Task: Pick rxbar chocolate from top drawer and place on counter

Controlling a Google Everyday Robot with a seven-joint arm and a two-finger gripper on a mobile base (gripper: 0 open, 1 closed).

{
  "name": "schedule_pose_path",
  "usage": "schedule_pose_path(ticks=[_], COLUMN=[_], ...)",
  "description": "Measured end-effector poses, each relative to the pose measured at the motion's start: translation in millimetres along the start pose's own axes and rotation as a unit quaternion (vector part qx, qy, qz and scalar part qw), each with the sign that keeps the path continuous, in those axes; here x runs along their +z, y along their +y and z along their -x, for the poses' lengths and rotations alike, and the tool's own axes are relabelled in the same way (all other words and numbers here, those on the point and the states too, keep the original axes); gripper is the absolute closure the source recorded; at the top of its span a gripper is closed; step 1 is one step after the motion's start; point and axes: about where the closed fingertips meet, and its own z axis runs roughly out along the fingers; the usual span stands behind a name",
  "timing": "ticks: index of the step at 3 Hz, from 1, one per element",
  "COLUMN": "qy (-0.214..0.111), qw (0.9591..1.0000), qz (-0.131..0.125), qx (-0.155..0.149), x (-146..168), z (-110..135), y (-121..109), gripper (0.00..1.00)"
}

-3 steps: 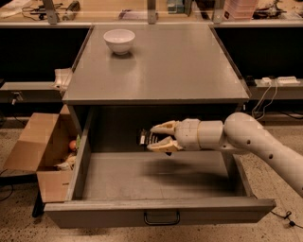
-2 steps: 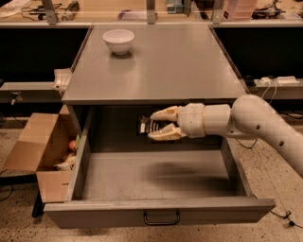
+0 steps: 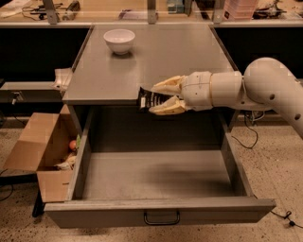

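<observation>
My gripper (image 3: 158, 98) comes in from the right and is shut on the rxbar chocolate (image 3: 146, 100), a flat black-wrapped bar with white lettering. It holds the bar in the air at the level of the counter's (image 3: 156, 61) front edge, above the back of the open top drawer (image 3: 156, 210). The drawer is pulled out toward the camera and its floor looks bare. The dark handle (image 3: 161, 218) sits on the drawer's front panel.
A white bowl (image 3: 119, 40) stands at the back left of the counter. A brown cardboard box (image 3: 45, 156) with small items stands on the floor left of the drawer. A cluttered wooden workbench (image 3: 142, 14) runs along the back. Cables lie on the floor at right.
My gripper has lifted the bar up out of the drawer, from inside the drawer space to the height of the counter's front edge.
</observation>
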Motion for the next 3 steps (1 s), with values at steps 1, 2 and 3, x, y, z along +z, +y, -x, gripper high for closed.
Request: schedule_pose_path(ticks=[1, 2, 3], qy=[0.000, 0.003, 0.011], qw=[1.0000, 1.0000, 0.9995], qz=[0.000, -0.004, -0.025], qx=[0.000, -0.005, -0.017], x=[0.0, -3.9, -15.5], z=[0.0, 4.2, 16.2], y=[0.0, -14.9, -61.2], gripper=[1.00, 1.00, 1.00])
